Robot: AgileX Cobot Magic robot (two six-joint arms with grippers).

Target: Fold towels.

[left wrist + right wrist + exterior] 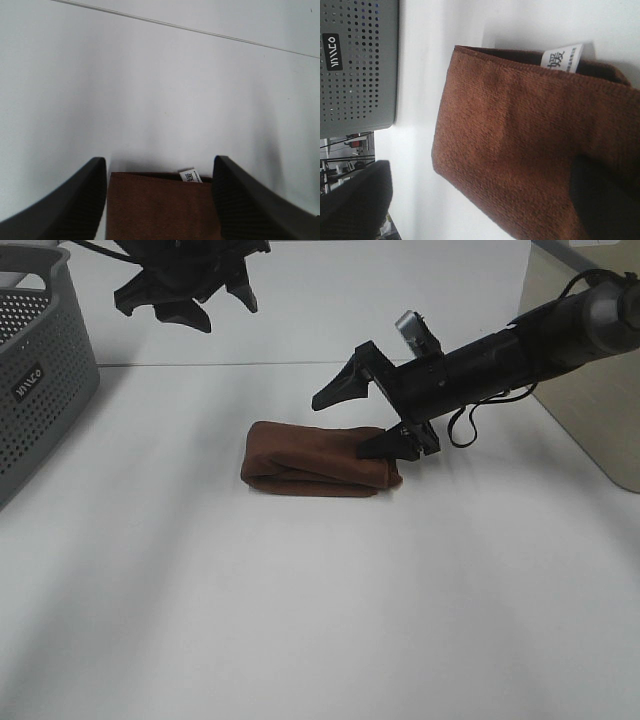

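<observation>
The dark reddish-brown towel (pixel 315 458) lies folded into a small thick rectangle in the middle of the white table. My right gripper (pixel 362 418) is open at the towel's right end: its lower finger rests on the cloth and the upper finger is raised clear. In the right wrist view the towel (pixel 520 150) fills the right part of the frame, with its white tag (pixel 562 57) at one edge. My left gripper (pixel 185 290) hangs open, high above the table behind the towel. The left wrist view shows the towel (pixel 160 207) and tag (pixel 190 176) between its fingers (pixel 75 200).
A grey perforated basket (pixel 40 380) stands at the table's left edge and also shows in the right wrist view (pixel 355 65). A tan surface (pixel 600 410) borders the table on the right. A seam line crosses the table behind the towel.
</observation>
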